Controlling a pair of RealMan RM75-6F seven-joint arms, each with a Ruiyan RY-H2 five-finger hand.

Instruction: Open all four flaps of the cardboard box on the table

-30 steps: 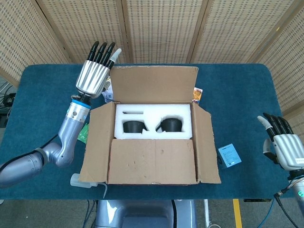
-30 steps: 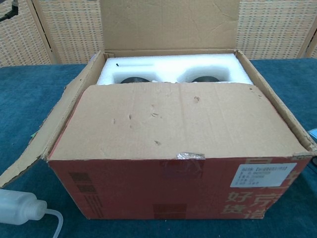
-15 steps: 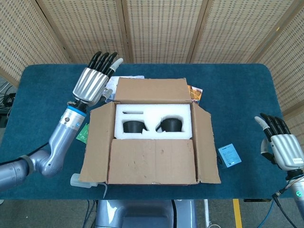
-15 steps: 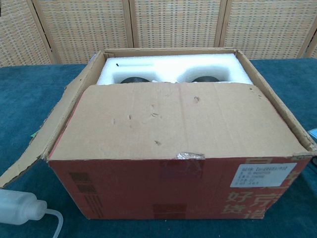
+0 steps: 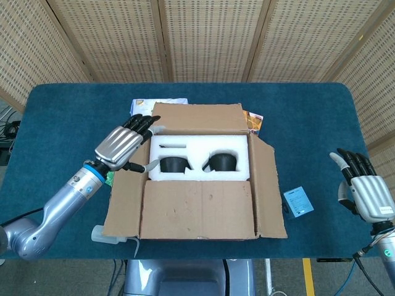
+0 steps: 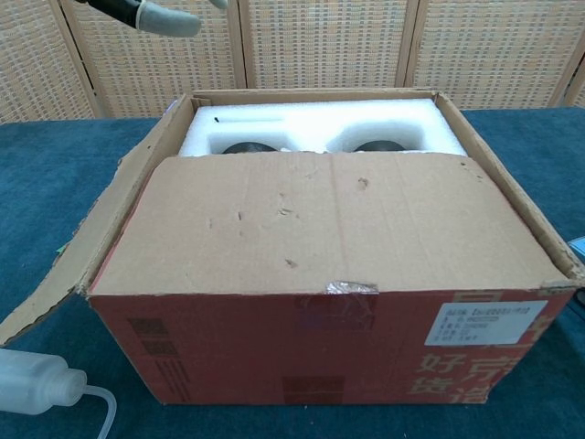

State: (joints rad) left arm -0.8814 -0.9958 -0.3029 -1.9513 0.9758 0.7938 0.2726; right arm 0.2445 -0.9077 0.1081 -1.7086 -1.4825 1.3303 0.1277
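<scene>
Since a second ago the far flap has gone from standing upright to lying back flat, and the left hand has swung from beyond the cardboard box down to its left flap, fingers loosely spread and holding nothing.

Three flaps look open — far, left and right. The near flap lies across the front half of the opening, so that one seems left to do. The box sits mid-counter, with white foam and two dark round items showing inside.

The right hand waits well off to the right, fingers apart and empty.

On the red front face, a white label carries print too small to read — beside it, large Chinese characters, partly cut off.
</scene>
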